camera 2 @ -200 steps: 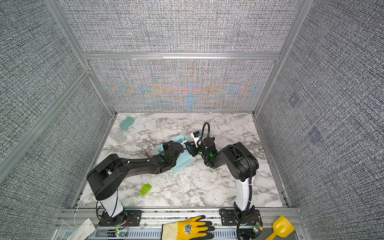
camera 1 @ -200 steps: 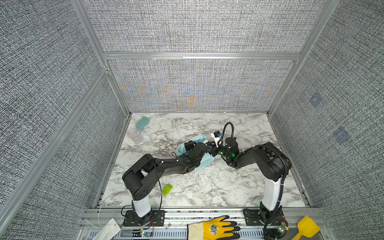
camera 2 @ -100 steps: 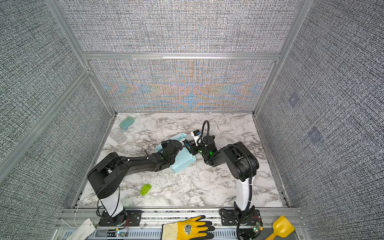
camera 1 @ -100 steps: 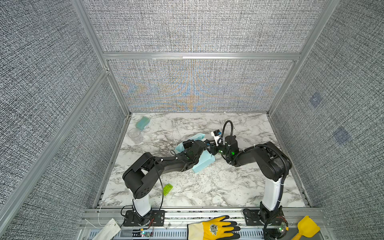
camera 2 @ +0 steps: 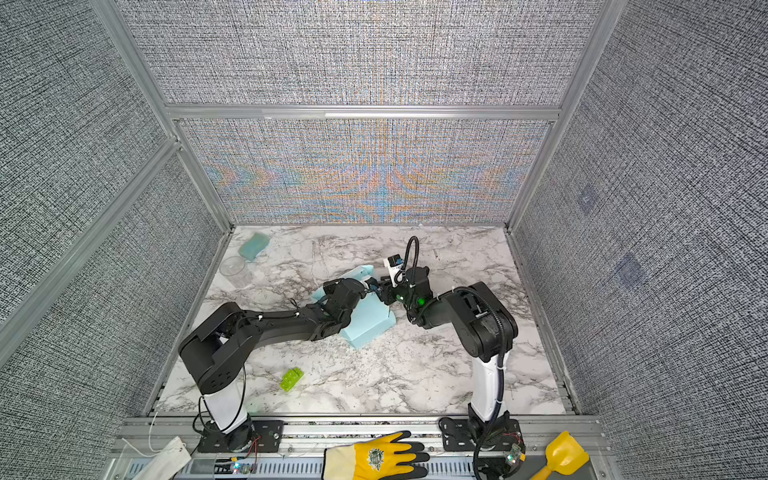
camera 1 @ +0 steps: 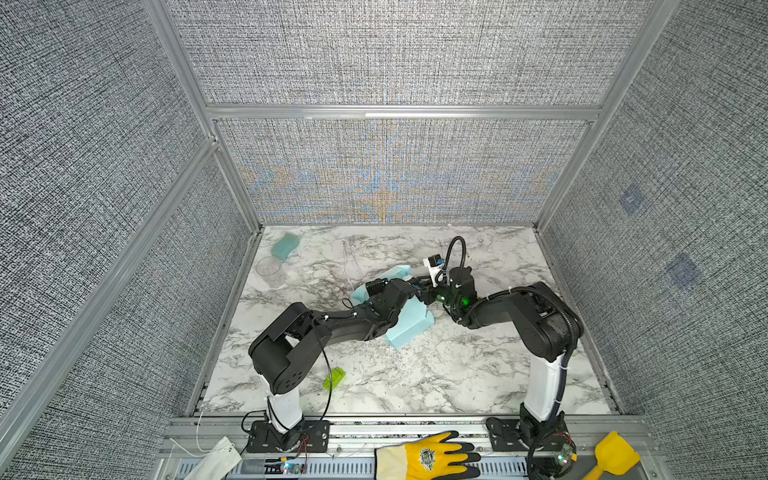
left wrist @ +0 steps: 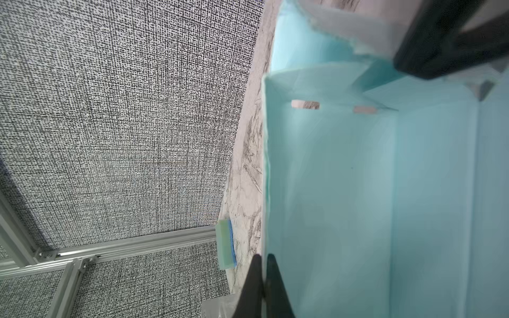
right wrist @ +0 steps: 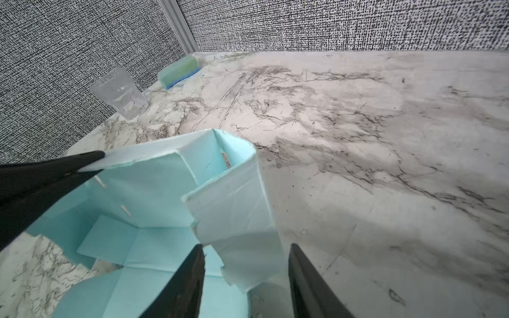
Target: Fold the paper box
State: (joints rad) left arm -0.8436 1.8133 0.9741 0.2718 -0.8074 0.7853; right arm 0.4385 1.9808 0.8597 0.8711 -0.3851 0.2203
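Note:
The paper box is a pale light-blue cardboard piece, partly folded up, standing mid-table between both arms. My left gripper is shut on the top edge of one upright wall of the box. It shows again as a black wedge, the left gripper, pinching that wall. My right gripper stands open. Its fingers straddle a bent, paler flap of the box without clamping it. In both top views the wrists hide the fingertips.
A teal-green sponge block and a clear cup sit at the far left by the wall. A lime-green brick lies near the left arm's base. A yellow glove and a scoop lie off the table's front.
The left arm has shifted slightly, taking the held wall of the box with it. The right gripper has stayed at the flap, its fingers a little wider apart.

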